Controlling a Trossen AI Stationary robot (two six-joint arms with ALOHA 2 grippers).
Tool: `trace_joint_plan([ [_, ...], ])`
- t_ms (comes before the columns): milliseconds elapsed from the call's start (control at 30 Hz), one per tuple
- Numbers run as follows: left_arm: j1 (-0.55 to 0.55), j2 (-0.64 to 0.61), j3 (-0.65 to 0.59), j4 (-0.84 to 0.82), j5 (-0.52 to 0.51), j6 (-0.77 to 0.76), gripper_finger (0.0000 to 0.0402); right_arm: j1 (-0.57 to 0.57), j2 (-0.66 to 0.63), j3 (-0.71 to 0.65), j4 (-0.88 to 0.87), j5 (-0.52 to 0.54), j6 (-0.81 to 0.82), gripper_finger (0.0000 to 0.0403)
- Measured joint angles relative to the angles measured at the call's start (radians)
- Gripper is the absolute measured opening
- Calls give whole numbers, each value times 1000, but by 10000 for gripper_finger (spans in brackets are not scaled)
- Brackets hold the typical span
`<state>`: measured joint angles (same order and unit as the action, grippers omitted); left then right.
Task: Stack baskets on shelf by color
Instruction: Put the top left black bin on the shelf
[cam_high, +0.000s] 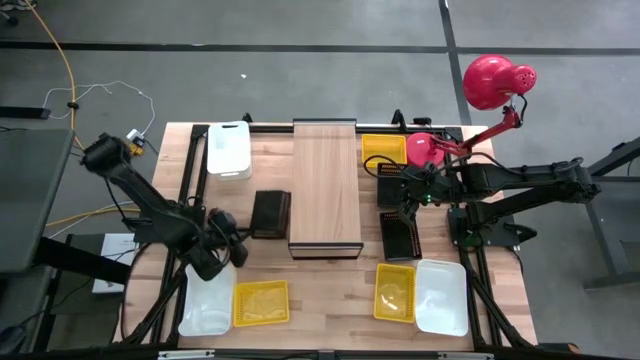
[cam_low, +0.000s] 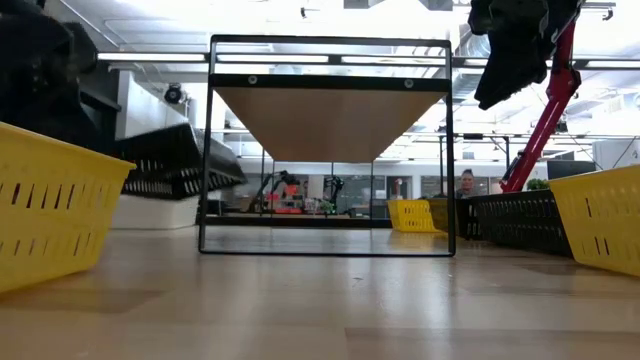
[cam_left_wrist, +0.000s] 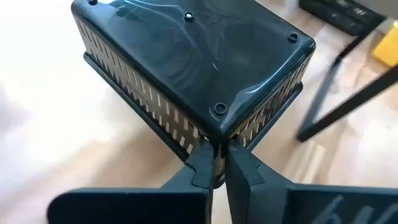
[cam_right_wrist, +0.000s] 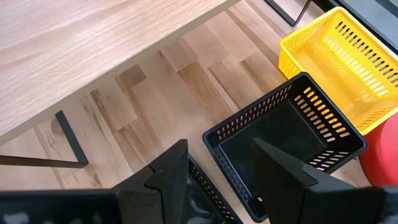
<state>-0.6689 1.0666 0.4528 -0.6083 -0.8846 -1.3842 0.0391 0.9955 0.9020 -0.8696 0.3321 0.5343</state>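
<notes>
My left gripper (cam_high: 238, 228) is shut on a black mesh basket (cam_high: 270, 213), held off the table just left of the shelf (cam_high: 325, 185). In the low view the basket (cam_low: 175, 160) hangs tilted. The left wrist view shows its bottom (cam_left_wrist: 193, 50). My right gripper (cam_right_wrist: 217, 168) is open and empty, above a black basket (cam_right_wrist: 286, 143) that rests on its bottom on the table right of the shelf. Beside that one lies a second black basket (cam_high: 402, 237), nearer the table's front edge. The shelf's top is bare. My left gripper pinches the black basket's mesh wall at the rim, near a corner (cam_left_wrist: 214, 146), between its two fingers. The fingers come from the table's left side, slanting down. The basket is lifted clear of the table and tipped, with its bottom turned toward the wrist camera.
Yellow baskets lie at the far right of the shelf (cam_high: 383, 150), front left (cam_high: 260, 303) and front right (cam_high: 395, 292). White baskets lie at the far left (cam_high: 228, 150), front left (cam_high: 208, 305) and front right (cam_high: 441, 295). A red lamp (cam_high: 495, 82) stands at the far right.
</notes>
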Motion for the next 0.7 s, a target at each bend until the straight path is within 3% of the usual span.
trace_joint_plan([
  [200, 1, -180, 130, -400, 12, -1, 0, 0, 0, 0, 1, 0, -1, 161],
  [367, 15, -285, 277, -497, -78, 13, 0, 0, 0, 0, 26, 1, -6, 161],
  [500, 31, -345, 394, -342, -156, 114, 3, 0, 0, 0, 128, -26, -60, 161],
  [700, 64, -385, 436, 186, -128, 497, 2, 1, 0, 0, 410, -79, -198, 161],
])
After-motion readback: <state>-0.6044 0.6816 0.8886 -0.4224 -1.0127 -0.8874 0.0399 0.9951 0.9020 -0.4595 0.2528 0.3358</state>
